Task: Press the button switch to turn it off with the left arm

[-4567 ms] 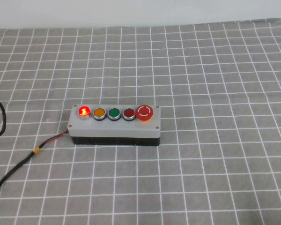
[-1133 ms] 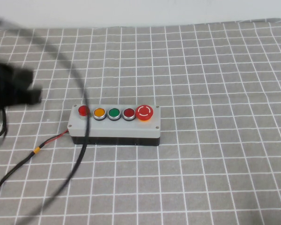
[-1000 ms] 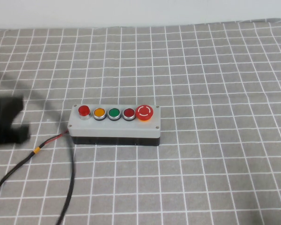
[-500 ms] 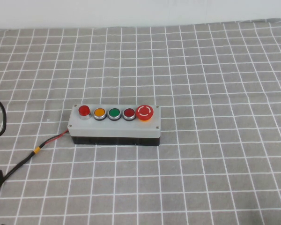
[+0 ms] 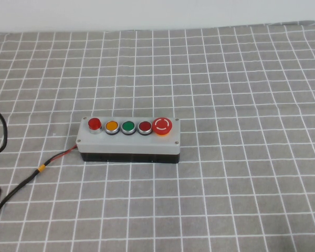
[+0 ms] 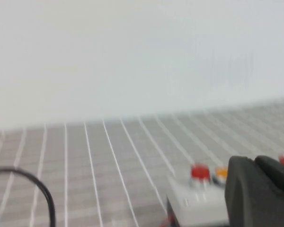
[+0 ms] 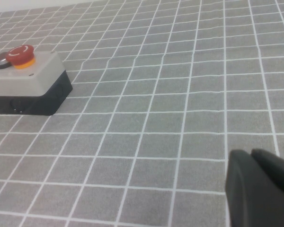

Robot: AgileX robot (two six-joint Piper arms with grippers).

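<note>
Nearside, left tool and right tool

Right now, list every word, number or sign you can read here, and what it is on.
No readable words or numbers anywhere.
White curved arrow marks: on the mushroom button, a sign, not text.
Button switch, unlit: no legible mark on its cap.
Box: no label visible.
Left gripper, low in the left wrist view, and right gripper, over the cloth right of the box: no markings seen.
</note>
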